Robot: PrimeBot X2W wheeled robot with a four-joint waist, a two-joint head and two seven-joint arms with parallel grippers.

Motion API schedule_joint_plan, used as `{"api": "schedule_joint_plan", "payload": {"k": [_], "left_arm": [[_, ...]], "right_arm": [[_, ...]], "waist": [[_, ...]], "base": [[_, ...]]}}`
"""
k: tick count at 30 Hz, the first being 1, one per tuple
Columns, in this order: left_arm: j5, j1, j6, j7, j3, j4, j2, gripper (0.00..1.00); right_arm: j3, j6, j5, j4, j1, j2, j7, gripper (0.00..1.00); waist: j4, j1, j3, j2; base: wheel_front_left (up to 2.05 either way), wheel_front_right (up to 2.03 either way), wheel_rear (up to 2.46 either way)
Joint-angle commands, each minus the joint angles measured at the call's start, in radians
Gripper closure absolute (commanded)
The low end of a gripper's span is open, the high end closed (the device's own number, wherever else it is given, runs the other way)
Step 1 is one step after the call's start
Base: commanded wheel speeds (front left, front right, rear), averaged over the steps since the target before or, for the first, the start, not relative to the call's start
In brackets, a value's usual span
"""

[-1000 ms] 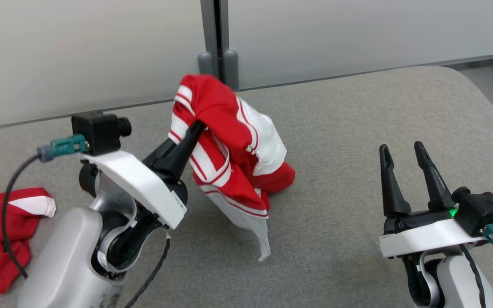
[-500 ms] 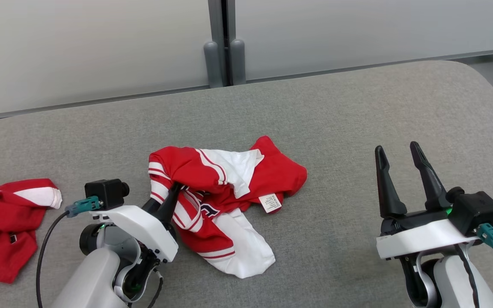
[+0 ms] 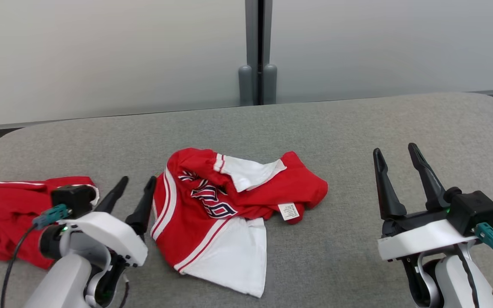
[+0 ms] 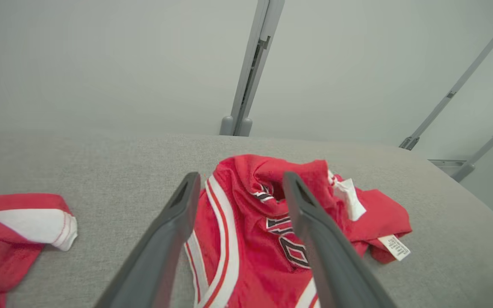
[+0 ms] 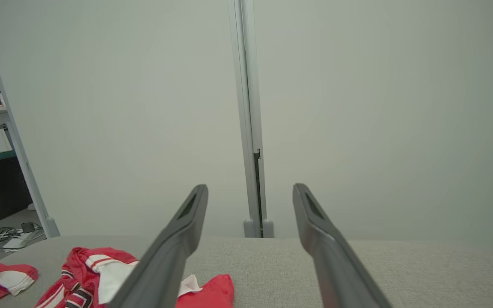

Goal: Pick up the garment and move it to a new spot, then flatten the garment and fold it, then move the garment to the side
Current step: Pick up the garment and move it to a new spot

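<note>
The garment (image 3: 229, 205), a red jersey with white stripes, white panels and dark lettering, lies crumpled on the grey padded table (image 3: 349, 128), a white label showing at its right. My left gripper (image 3: 138, 179) stands open just left of it, nothing between its fingers. In the left wrist view the garment (image 4: 246, 239) lies right ahead of the open left gripper (image 4: 241, 176). My right gripper (image 3: 393, 149) is open and empty, well to the right. In the right wrist view, the right gripper (image 5: 250, 187) points at the wall, with the garment (image 5: 88, 265) low on the left.
A second red and white garment (image 3: 2, 214) lies bunched at the table's left edge, behind my left wrist. A pale partition wall with a grey post (image 3: 257, 51) rises behind the table. Bare table surface separates the garment from my right gripper.
My left gripper lowered the lifted garment onto the table, opened and drew back to its left. The garment now lies loose. The head camera has shifted; the right gripper stayed open.
</note>
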Motion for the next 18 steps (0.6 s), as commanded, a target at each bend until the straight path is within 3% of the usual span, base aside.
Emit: {"api": "schedule_joint_plan", "payload": {"k": [1,11,18], "left_arm": [[0.019,0.028,0.029,-0.019,0.011,-0.033,0.023,0.00],[0.103,0.178,0.180,-0.157,0.071,-0.217,0.087,0.00],[0.202,0.284,0.264,-0.209,0.129,-0.334,0.066,0.00]], "right_arm": [[-0.009,0.002,0.002,-0.003,0.018,-0.011,0.000,0.00],[-0.027,0.002,-0.001,-0.013,0.055,-0.015,0.000,0.00],[-0.036,0.002,-0.007,-0.024,0.086,-0.011,0.000,0.00]], "waist": [[0.017,0.0000,-0.010,0.0000],[0.035,0.0000,-0.018,0.0000],[0.032,0.0000,-0.021,0.0000]], "base": [[0.00,0.00,0.00],[0.00,0.00,0.00],[0.00,0.00,0.00]]}}
